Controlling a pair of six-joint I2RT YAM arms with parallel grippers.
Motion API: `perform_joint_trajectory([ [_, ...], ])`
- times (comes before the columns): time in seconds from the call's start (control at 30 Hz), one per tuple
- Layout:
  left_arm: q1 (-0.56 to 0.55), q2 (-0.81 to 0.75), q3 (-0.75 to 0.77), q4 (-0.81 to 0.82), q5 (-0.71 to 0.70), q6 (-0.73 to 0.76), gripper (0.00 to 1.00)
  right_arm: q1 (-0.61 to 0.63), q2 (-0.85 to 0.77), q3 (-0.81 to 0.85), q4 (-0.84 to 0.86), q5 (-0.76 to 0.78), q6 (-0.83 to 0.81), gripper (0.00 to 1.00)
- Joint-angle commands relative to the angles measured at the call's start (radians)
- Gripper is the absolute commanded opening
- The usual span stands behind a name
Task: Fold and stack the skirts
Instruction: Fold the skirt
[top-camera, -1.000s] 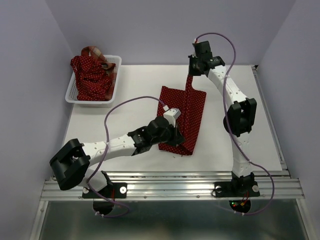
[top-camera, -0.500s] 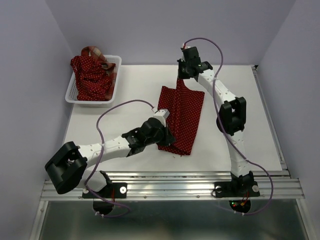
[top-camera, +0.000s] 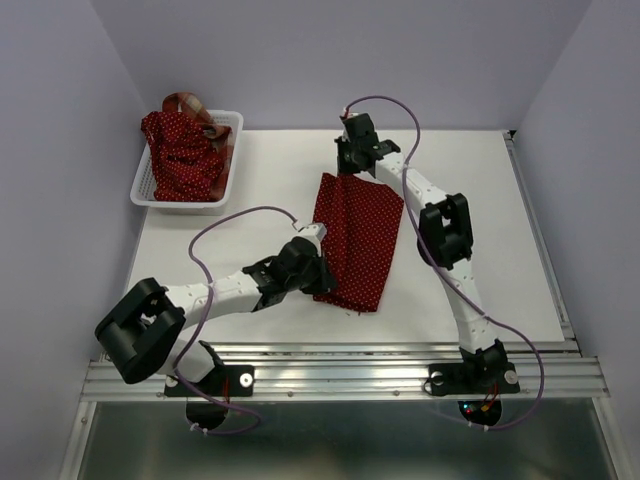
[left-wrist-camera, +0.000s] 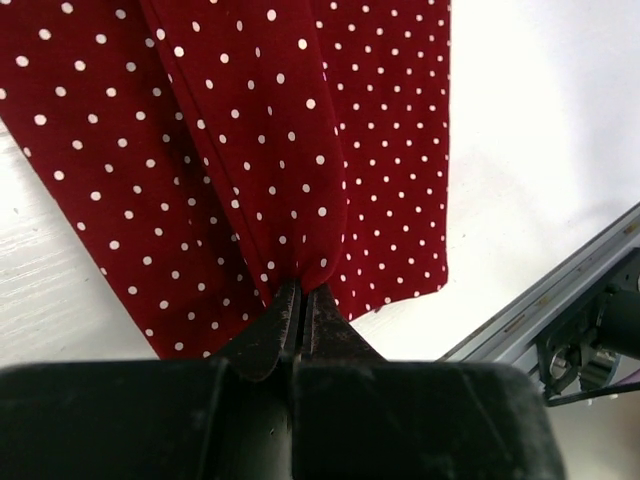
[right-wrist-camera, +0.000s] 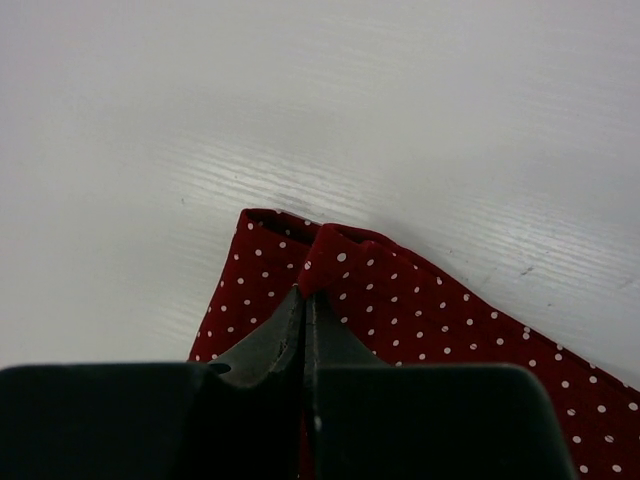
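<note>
Seen from above, a dark red dotted skirt (top-camera: 358, 235) is being held at two places while lying as a long folded panel on the middle of the white worktop (top-camera: 480, 220). Its far corner is being pinched by the right gripper (top-camera: 349, 172), and its near left edge is being pinched by the left gripper (top-camera: 320, 270). At the far left, a white basket (top-camera: 146, 186) is being taken up by a heaped dotted skirt (top-camera: 185, 155), with a plaid skirt (top-camera: 186, 101) showing at its far side.

In the left wrist view, the left gripper (left-wrist-camera: 300, 295) is being pressed together on a raised fold of the dotted skirt (left-wrist-camera: 250, 120). A flat layer is lying beneath the fold, and bare worktop (left-wrist-camera: 550, 120) is being shown to the right, ending at a metal rail (left-wrist-camera: 560, 290).

In the right wrist view, the right gripper (right-wrist-camera: 303, 300) is being squeezed together on the skirt's (right-wrist-camera: 420, 310) corner, where the edges of two layers are being shown. Beyond the corner, only worktop (right-wrist-camera: 300, 100) is being shown.
</note>
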Motion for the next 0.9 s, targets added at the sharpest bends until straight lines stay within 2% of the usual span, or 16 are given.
perform_joint_trajectory([
  [0.0,0.011,0.014,-0.025,0.002,0.001,-0.021,0.00,0.014,0.020,0.035,0.105,0.036,0.018,0.04],
  [0.47,0.063,0.002,-0.062,-0.019,-0.027,-0.053,0.00,0.032,0.046,0.007,0.195,-0.030,0.060,0.28],
  [0.63,0.064,-0.035,-0.062,-0.062,-0.063,-0.079,0.16,0.041,0.044,0.004,0.214,-0.107,0.074,0.40],
  [0.73,0.067,-0.081,-0.071,-0.114,-0.131,-0.100,0.21,0.041,0.026,0.004,0.221,-0.153,0.070,0.54],
  [0.77,0.072,-0.094,-0.071,-0.136,-0.164,-0.123,0.27,0.041,0.020,-0.002,0.226,-0.182,0.067,0.65],
  [0.83,0.081,-0.124,-0.074,-0.183,-0.189,-0.131,0.47,0.041,0.005,-0.009,0.226,-0.203,0.068,0.77],
  [0.87,0.086,-0.151,-0.077,-0.205,-0.206,-0.157,0.53,0.041,-0.014,-0.025,0.226,-0.213,0.070,0.90],
])
